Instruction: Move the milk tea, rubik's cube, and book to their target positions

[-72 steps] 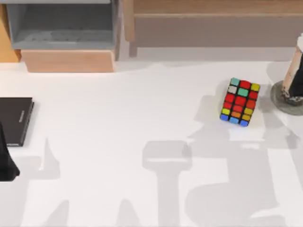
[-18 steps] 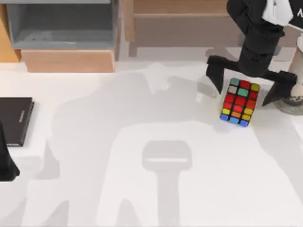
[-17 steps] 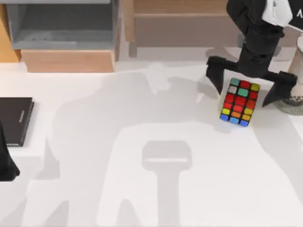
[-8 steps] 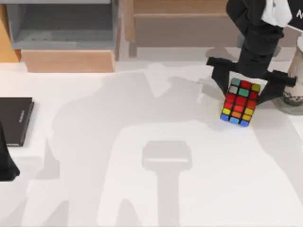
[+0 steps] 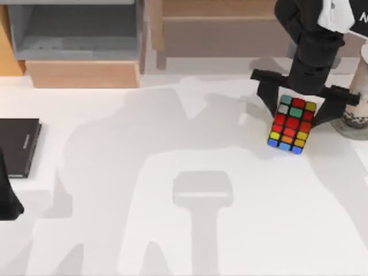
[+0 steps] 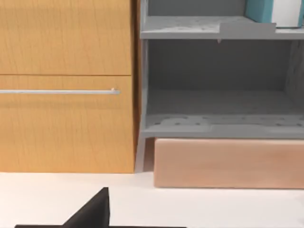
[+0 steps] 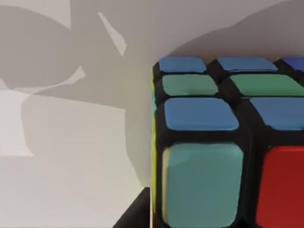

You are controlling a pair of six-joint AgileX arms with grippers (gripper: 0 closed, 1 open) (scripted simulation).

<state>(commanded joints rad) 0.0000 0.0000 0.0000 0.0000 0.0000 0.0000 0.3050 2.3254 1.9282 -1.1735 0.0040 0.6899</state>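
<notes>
One rubik's cube point(image 5: 291, 124) upright, slightly askew, right gripper point(image 5: 296, 111) clamped around it

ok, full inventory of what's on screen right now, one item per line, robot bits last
rubik's cube: one, black frame with red, yellow, blue, green, orange stickers, on the table toward the right.
milk tea: one, tan drink with dark pearls at the bottom, at the right edge, standing on the disc.
disc: one, grey, round and flat, under the cup.
book: one, teal cover with white pages, on the upper grey shelf.
black slab: one, thin, at the table's left edge.
grey shelf unit: one, back left.
wooden cabinet: one, orange-brown, beside the shelf unit.
table: one, white.
right claw: black, fingers either side of the cube's far end.
left claw: black, parked at the left edge.
</notes>
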